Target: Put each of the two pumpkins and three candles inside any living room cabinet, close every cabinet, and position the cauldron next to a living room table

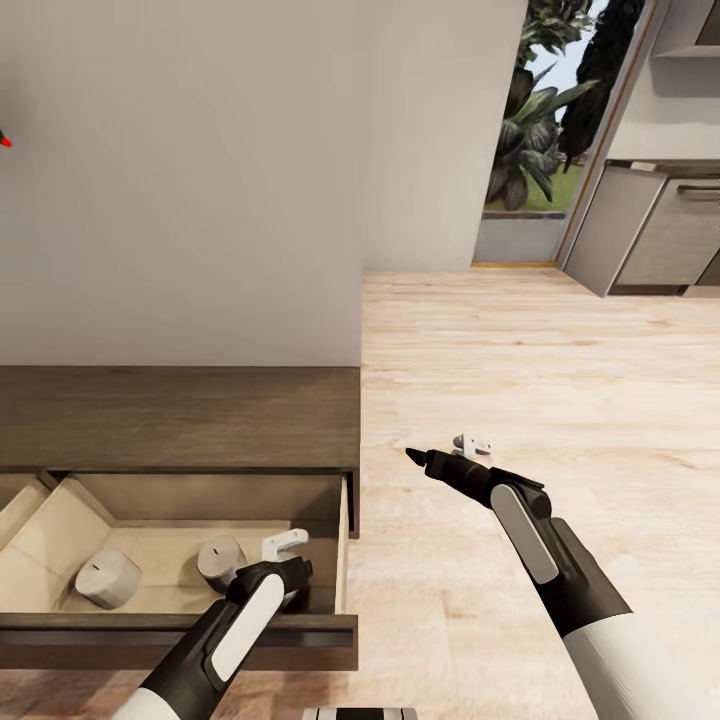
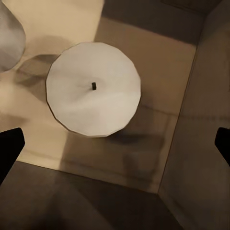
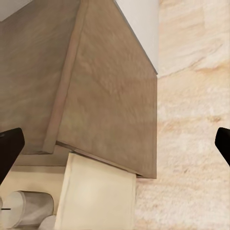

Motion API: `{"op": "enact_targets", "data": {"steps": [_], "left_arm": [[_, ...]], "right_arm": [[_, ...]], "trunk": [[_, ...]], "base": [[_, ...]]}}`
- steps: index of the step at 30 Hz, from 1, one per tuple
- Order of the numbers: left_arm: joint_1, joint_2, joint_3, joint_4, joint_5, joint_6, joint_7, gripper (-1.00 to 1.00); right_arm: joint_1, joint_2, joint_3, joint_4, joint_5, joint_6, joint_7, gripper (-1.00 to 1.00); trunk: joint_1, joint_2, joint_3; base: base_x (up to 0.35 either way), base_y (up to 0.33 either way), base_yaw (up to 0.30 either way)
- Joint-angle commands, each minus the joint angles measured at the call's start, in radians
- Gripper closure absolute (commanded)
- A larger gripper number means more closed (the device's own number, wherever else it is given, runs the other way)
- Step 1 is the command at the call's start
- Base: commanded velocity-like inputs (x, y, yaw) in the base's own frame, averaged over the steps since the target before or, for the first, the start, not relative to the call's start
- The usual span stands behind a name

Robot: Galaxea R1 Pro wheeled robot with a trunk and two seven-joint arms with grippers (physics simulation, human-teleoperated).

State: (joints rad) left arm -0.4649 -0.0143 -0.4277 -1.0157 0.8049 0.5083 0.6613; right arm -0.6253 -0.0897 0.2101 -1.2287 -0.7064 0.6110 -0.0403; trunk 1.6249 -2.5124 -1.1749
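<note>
Left gripper [image 1: 285, 560] fingers spread above upright candle [image 2: 93, 88]; second candle [image 1: 107, 578] upright; right gripper [image 1: 440, 455] spread, fingertips cropped.

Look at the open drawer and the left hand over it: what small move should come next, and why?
Probably lift the left hand straight up out of the drawer. Its fingers are spread wide with nothing between them, and an upright candle stands free on the drawer floor below, beside another upright candle. That candle looks placed, so clearing the hand would free it for the next item.
</note>
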Motion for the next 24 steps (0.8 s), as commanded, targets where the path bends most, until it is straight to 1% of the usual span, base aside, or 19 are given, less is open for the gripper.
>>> {"op": "enact_targets", "data": {"steps": [1,7,12,18,21,24], "left_arm": [[-0.001,0.000,-0.002,-0.001,0.008,0.001,0.008,-1.00],[0.001,0.002,0.000,-0.008,0.011,0.001,0.008,-1.00],[0.002,0.003,0.004,-0.015,0.011,0.003,0.007,-1.00],[0.002,0.010,0.015,-0.036,0.019,0.013,0.007,-1.00],[0.002,0.017,0.030,-0.082,0.025,0.026,0.007,-1.00],[0.003,0.026,0.039,-0.121,0.027,0.064,0.007,-1.00]], "right_arm": [[-0.001,-0.001,0.002,-0.001,-0.005,0.003,-0.004,-1.00],[-0.001,-0.001,0.002,-0.003,-0.005,0.003,-0.004,-1.00],[-0.001,-0.001,0.002,-0.003,-0.005,0.004,-0.004,-1.00],[-0.001,-0.001,0.002,-0.002,-0.005,0.004,-0.004,-1.00],[-0.001,-0.001,0.001,-0.001,-0.005,0.004,-0.004,-1.00],[-0.001,-0.001,0.001,0.000,-0.005,0.004,-0.004,-1.00]], "trunk": [[0.000,0.000,-0.001],[0.000,0.000,-0.001],[-0.002,0.001,0.018],[-0.005,0.002,0.042],[-0.006,0.003,0.053],[-0.008,0.004,0.065]], "base": [[0.000,0.000,0.000],[0.000,0.000,0.000],[0.000,0.000,0.000],[0.000,0.000,0.000],[0.000,0.000,0.000],[0.000,0.000,0.000]]}}
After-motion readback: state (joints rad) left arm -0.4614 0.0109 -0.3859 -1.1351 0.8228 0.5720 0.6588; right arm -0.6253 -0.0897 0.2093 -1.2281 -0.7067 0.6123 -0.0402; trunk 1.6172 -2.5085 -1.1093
